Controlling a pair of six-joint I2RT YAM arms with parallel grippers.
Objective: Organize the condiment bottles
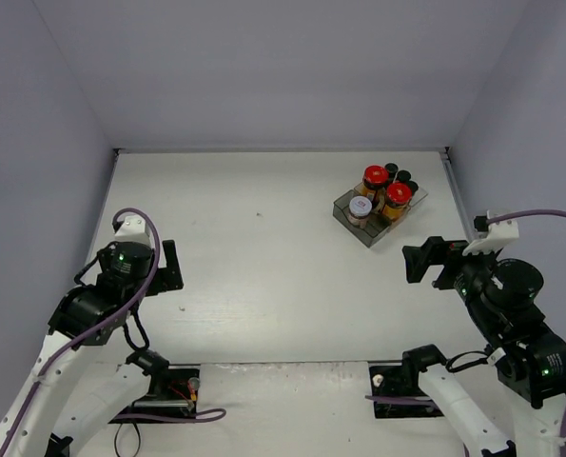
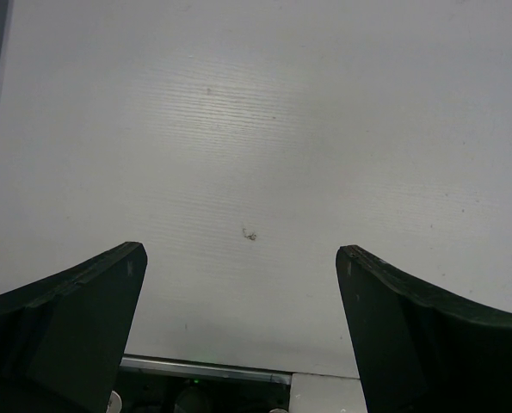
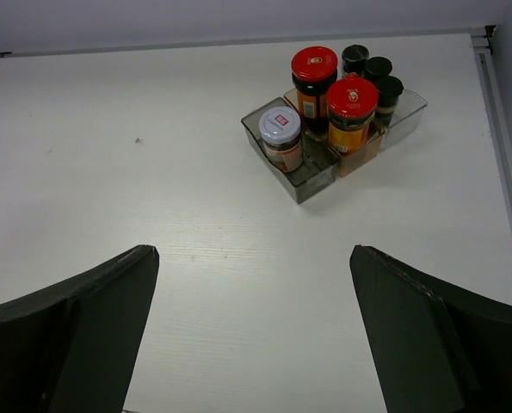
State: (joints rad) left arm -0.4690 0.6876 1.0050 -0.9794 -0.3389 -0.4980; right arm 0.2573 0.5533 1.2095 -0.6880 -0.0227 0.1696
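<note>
All six condiment bottles stand inside the clear smoky tray [image 1: 344, 207] at the far right of the table. Two red-lidded jars [image 1: 376, 177] [image 1: 398, 195] stand in its middle. The white-lidded pinkish jar [image 1: 361, 208] is at its near-left end. Three black-capped bottles [image 1: 403, 178] stand along its far side. The right wrist view shows the tray [image 3: 311, 181], the red-lidded jars [image 3: 313, 64] [image 3: 352, 99], the white-lidded jar [image 3: 280, 129] and the black caps [image 3: 377, 68]. My right gripper [image 1: 419, 262] [image 3: 254, 254] is open and empty, short of the tray. My left gripper [image 1: 171, 267] [image 2: 240, 254] is open and empty over bare table at the left.
Grey walls close the table on the left, back and right. A metal rail [image 3: 496, 112] runs along the table's right edge beside the tray. A small speck [image 2: 249, 232] lies on the white table below the left gripper.
</note>
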